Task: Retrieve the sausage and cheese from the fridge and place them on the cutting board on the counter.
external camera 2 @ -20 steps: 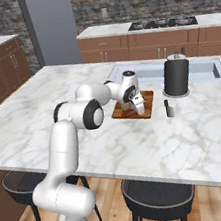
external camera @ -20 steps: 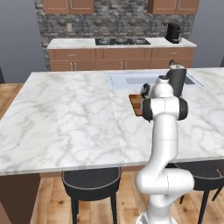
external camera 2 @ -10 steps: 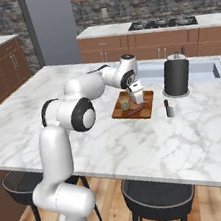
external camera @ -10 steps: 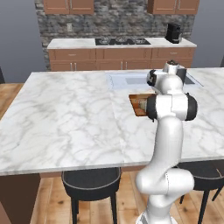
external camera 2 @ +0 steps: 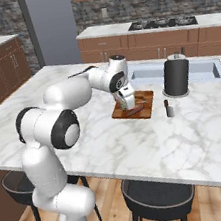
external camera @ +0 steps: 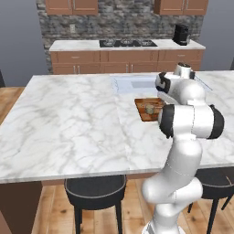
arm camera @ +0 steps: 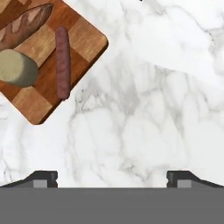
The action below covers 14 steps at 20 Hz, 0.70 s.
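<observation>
The cutting board (arm camera: 83,39) lies on the white marble counter (arm camera: 144,118), near the sink. On it rest the long reddish-brown sausage (arm camera: 62,63) and the rounded tan cheese (arm camera: 16,68). From the side, the sausage (external camera 2: 136,110) sits at the near edge of the cutting board (external camera 2: 145,102). The left base view shows the cheese (external camera: 149,109) on the cutting board (external camera: 143,113), partly behind my arm. My gripper (arm camera: 113,178) hangs over bare marble beside the board, open, nothing between its fingertips (arm camera: 46,177). From the right base view the gripper (external camera 2: 130,104) points down. The tall grey-blue fridge (external camera 2: 51,25) stands at the back left.
A bread loaf (arm camera: 24,24) shares the board. A black canister (external camera 2: 176,76) and a small knife are right of it, by the inset sink (external camera 2: 197,71). Dark stools (external camera 2: 159,198) line the near edge. A stove and a coffee machine (external camera: 181,33) sit on the back run.
The hand has lifted off the board and drawn back over the marble beside it while the elbow swung round. The sausage stays on the board. The jaws stayed wide.
</observation>
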Motion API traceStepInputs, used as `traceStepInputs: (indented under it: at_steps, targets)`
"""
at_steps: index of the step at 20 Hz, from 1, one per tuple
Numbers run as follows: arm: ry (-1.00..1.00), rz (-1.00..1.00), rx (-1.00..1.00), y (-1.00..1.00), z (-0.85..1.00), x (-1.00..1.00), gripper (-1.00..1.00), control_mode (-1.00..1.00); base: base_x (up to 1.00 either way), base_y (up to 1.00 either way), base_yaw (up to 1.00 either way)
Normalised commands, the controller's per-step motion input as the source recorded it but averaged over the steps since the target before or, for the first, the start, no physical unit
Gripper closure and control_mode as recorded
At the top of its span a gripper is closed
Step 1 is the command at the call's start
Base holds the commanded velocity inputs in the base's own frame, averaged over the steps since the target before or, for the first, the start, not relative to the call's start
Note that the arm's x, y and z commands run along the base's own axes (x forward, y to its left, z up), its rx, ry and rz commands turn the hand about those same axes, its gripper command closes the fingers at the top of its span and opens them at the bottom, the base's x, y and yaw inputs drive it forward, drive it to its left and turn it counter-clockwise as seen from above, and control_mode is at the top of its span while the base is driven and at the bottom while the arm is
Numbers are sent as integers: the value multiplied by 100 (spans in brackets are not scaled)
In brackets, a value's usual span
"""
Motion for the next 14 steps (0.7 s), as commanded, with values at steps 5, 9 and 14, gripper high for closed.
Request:
traceStepInputs:
  at_steps: [5,9,14]
  targets:
    - [0,22,0,61,0,-100,-100,-100,0,0,0]
    - [-1,25,0,65,0,-100,-100,-100,0,0,0]
    - [-4,23,0,61,0,-100,-100,-100,0,0,0]
